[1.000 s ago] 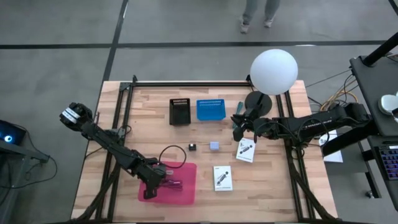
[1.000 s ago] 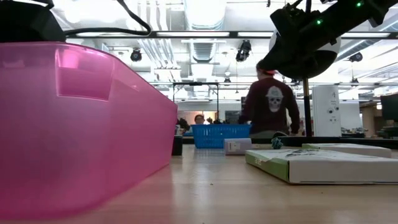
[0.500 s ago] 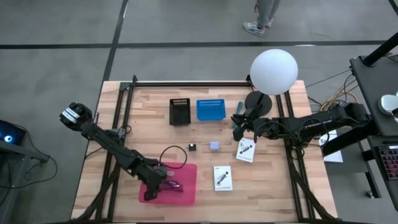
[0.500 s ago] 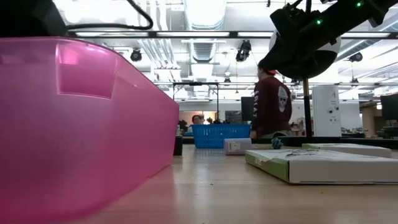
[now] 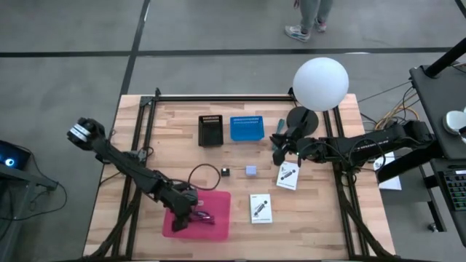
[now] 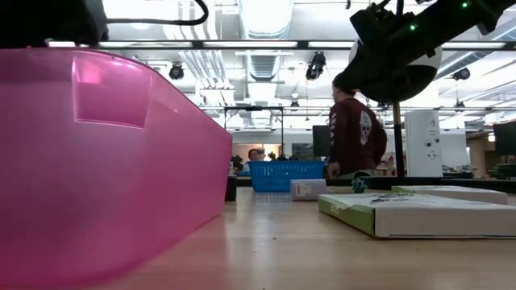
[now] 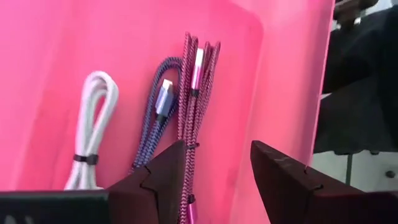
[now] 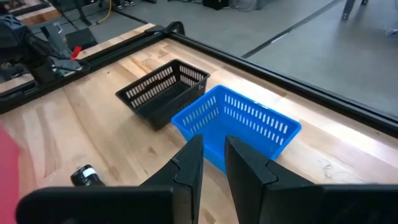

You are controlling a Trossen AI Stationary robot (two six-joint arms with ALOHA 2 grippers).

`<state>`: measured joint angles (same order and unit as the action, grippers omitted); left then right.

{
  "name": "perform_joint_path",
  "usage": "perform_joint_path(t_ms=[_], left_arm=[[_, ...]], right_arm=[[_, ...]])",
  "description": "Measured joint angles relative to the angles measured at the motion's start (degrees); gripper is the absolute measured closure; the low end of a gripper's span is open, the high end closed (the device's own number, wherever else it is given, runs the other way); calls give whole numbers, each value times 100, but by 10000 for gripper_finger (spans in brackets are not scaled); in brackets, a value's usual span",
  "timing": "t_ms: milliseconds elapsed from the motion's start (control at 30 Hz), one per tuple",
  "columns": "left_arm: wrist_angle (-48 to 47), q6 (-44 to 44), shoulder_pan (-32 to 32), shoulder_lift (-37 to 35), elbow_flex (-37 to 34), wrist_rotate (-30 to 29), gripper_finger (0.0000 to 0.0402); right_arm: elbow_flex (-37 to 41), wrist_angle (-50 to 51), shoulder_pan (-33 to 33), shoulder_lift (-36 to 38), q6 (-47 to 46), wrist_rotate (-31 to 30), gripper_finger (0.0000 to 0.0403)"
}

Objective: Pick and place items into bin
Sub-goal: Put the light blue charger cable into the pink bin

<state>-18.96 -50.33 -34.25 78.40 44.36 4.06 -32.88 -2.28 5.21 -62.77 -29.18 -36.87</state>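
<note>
three coiled cables, a white one (image 7: 93, 124), a blue one (image 7: 158, 118) and a magenta one (image 7: 198, 87), lie in the pink bin (image 5: 218, 222) at the table's 7 o'clock. the left gripper (image 7: 214, 180) hangs above them, fingers spread, empty. the right gripper (image 8: 211, 165) waits at 3 o'clock, nearly pressed together.

my two arms are dark, slim and jointed, black cables looping along them, a pale round cap on my left arm's far joint, small green lights on my right arm, and each ends in two blocky, angular dark fingers (image 7: 283, 177) with faceted edges.
</note>
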Motion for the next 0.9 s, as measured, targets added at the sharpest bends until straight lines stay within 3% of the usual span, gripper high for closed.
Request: perform_joint_path(t_ms=[233, 467, 700, 900], left_arm=[[-11, 141, 449, -377, 0, -117, 236], [-5, 393, 980, -870, -2, -581, 236], [12, 1074, 1341, -1334, -2, -1783, 236], [74, 1468, 1539, -1663, -4, -2955, 236]], right_arm=[[0, -7, 3, -2, 693, 279, 346], [0, -30, 3, -2, 614, 277, 346], [0, -31, -2, -2, -120, 217, 339], [-54, -11, -2, -2, -833, 218, 290]])
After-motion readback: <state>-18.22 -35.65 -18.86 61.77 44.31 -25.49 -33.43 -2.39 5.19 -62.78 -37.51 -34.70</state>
